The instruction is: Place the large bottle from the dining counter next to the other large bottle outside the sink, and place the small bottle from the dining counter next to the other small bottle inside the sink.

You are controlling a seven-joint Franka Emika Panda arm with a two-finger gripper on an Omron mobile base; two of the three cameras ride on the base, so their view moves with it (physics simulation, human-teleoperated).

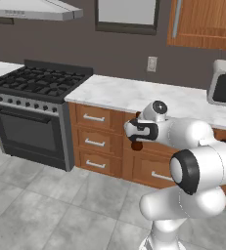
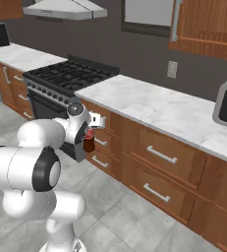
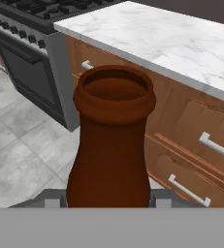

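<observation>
My gripper is shut on the large bottle, a dark-brown glass bottle. In the hand view its open-mouthed neck rises straight up from between my fingertips. From the right base view the large bottle hangs under my hand with a strip of red label showing, held in the air in front of the wooden drawers. Its brown base peeks out below my gripper. The small bottle, the other large bottle, the sink and the dining counter are out of view.
A white marble counter runs over wooden drawers. A black gas stove stands to its left under a range hood. A microwave sits at the counter's right end. Grey tiled floor lies open in front.
</observation>
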